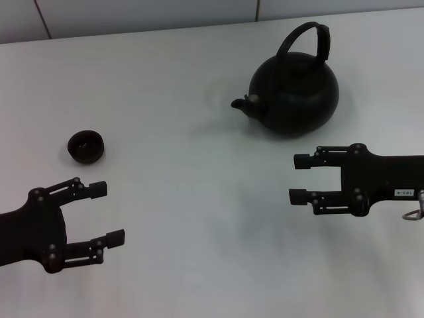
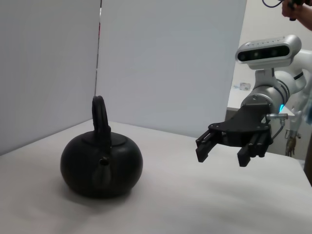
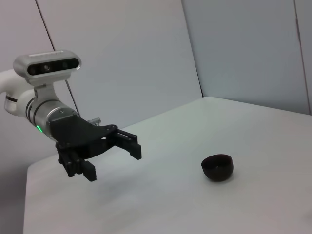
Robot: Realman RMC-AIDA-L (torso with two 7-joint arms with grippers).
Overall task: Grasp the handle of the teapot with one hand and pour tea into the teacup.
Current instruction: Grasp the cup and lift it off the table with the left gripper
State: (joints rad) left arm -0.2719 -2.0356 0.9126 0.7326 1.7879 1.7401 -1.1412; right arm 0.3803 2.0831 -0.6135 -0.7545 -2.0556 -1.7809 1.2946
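The round matte-black teapot [image 1: 295,99] stands on the white table at the far right, spout pointing left toward the cup side. Its arched handle [image 1: 310,36] rises upright over the lid. The teapot [image 2: 101,165] also shows at the left of the left wrist view, handle [image 2: 100,113] edge-on. The tiny black teacup [image 1: 86,146] sits at the left; the right wrist view shows the teacup [image 3: 217,167] too. My right gripper [image 1: 298,178] hovers open just in front of the teapot, holding nothing. My left gripper [image 1: 106,214] is open near the table's front, a little nearer than the teacup.
The white table [image 1: 199,185] runs back to a pale wall [image 1: 146,16]. The right gripper [image 2: 223,151] appears in the left wrist view, and the left gripper [image 3: 114,158] in the right wrist view, each under its white wrist camera.
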